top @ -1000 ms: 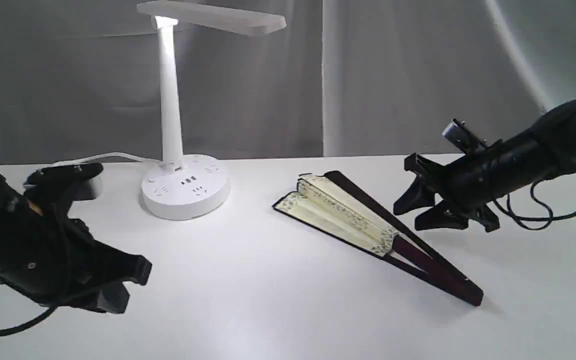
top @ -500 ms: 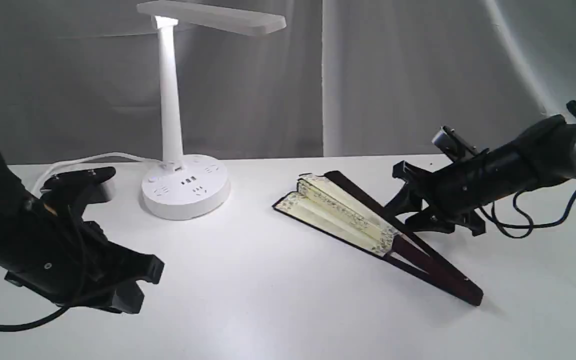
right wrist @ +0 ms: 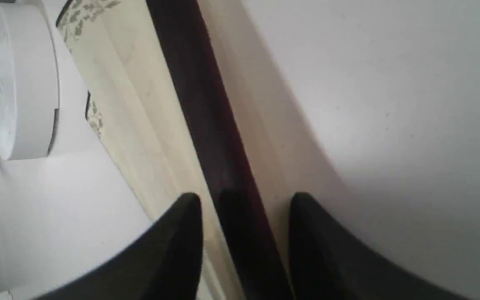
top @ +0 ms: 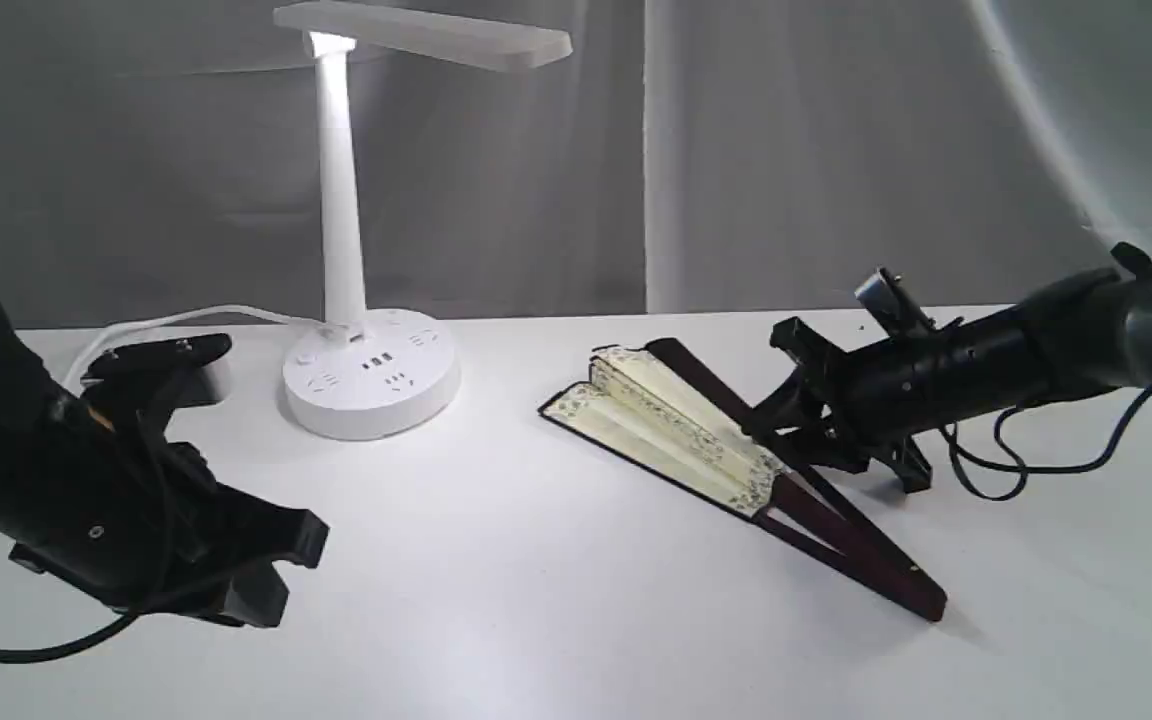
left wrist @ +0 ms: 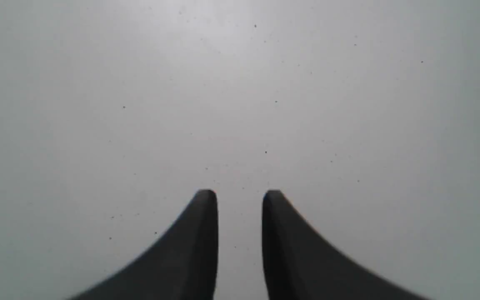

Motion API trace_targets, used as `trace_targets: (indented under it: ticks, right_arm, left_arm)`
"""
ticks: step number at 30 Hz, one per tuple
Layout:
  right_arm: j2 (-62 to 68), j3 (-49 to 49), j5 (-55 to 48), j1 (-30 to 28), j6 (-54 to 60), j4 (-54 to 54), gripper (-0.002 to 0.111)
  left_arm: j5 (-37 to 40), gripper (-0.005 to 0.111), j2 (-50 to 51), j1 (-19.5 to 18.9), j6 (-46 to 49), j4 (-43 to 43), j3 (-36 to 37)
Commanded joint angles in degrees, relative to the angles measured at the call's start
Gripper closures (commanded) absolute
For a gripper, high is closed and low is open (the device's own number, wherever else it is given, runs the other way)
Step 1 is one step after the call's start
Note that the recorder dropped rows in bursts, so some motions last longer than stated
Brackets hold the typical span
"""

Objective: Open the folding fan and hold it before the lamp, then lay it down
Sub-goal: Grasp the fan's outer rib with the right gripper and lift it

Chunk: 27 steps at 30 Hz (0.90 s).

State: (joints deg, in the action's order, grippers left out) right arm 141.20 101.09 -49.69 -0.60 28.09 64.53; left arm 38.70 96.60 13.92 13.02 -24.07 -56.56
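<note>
The folding fan (top: 671, 432) lies partly spread on the white table, cream pleats toward the lamp (top: 341, 200) and maroon ribs running to the front right. My right gripper (top: 768, 428) is low over the fan's far side, open. In the right wrist view its jaws (right wrist: 244, 200) straddle the dark maroon guard (right wrist: 194, 83), with a gap showing on each side. The cream leaf (right wrist: 131, 104) lies beside the guard. My left gripper (top: 281, 565) hovers over bare table at the front left. Its fingers (left wrist: 240, 196) stand slightly apart with nothing between them.
The lamp's round base (top: 371, 375) with sockets stands at the back left, also visible in the right wrist view (right wrist: 19, 83). Its white cord (top: 166, 320) runs off to the left behind my left arm. Grey curtains hang behind the table.
My right gripper has come down and leftward onto the fan's far guard, its jaws narrowing. The fan has shifted slightly to the left. The left arm shifted a little, then held still.
</note>
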Motion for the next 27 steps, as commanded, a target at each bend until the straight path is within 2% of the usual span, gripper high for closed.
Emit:
trace_targets:
  ticks: [1, 4, 5, 21, 27]
  right_arm:
    - [0.48, 0.01, -1.55, 0.09, 0.57, -1.19, 0.089]
    - [0.48, 0.01, -3.1, -0.02, 2.1, -1.62, 0.107]
    - [0.36, 0.01, -3.52, -0.15, 2.69, -1.75, 0.108]
    - [-7.02, 0.01, -19.86, -5.81, 5.07, -0.78, 0.108]
    - [-9.27, -0.38, -20.27, -6.48, 5.34, 2.19, 0.108]
  left_arm:
    - [-0.67, 0.086, 0.01, 0.32, 1.27, -0.62, -0.42]
    - [-1.02, 0.086, 0.01, 0.32, 2.4, -0.62, -0.42]
    - [-1.02, 0.086, 0.01, 0.32, 2.41, -0.62, -0.42]
    - [-1.17, 0.086, 2.76, 0.32, 2.41, -1.09, -0.42]
    - [-0.97, 0.072, 4.18, 0.32, 3.89, -3.89, -0.42]
